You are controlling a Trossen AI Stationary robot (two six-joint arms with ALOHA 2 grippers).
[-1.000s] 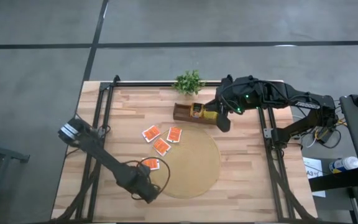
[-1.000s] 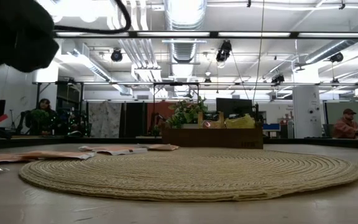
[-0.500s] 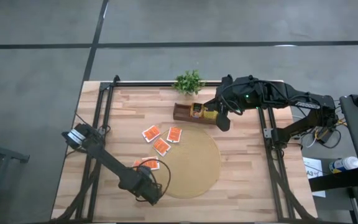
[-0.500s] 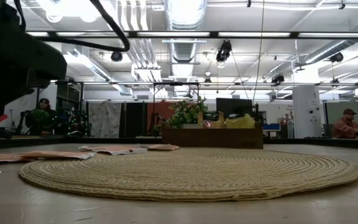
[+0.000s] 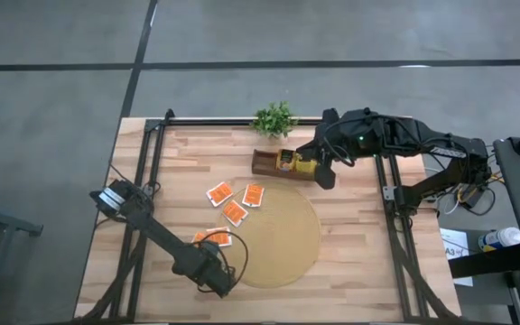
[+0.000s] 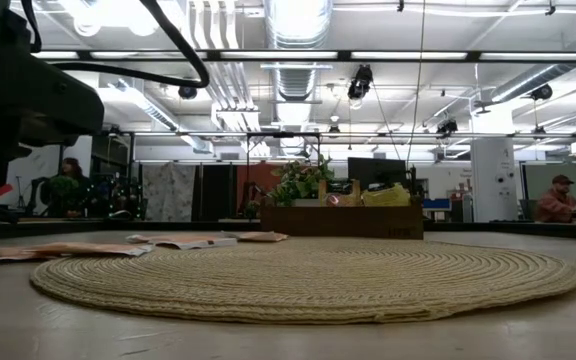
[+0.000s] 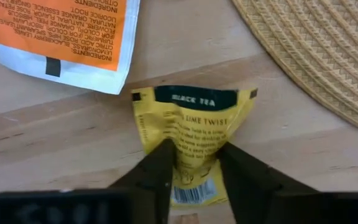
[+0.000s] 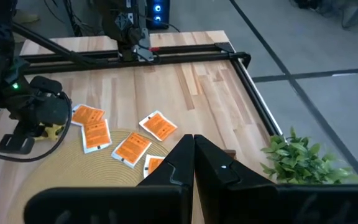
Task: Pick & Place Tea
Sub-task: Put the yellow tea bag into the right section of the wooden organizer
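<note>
In the lower left of the high view, beside the round mat (image 5: pixel 273 236), a yellow tea packet (image 7: pixel 190 140) is pinched between the left gripper (image 7: pixel 191 163) fingers and should be squeezed fully before lifting, while the right gripper (image 8: pixel 193 149) is kept closed and empty.

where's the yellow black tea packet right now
The yellow tea packet lies on the wooden table between the left gripper fingers, beside an orange packet and just off the round mat's edge.
</note>
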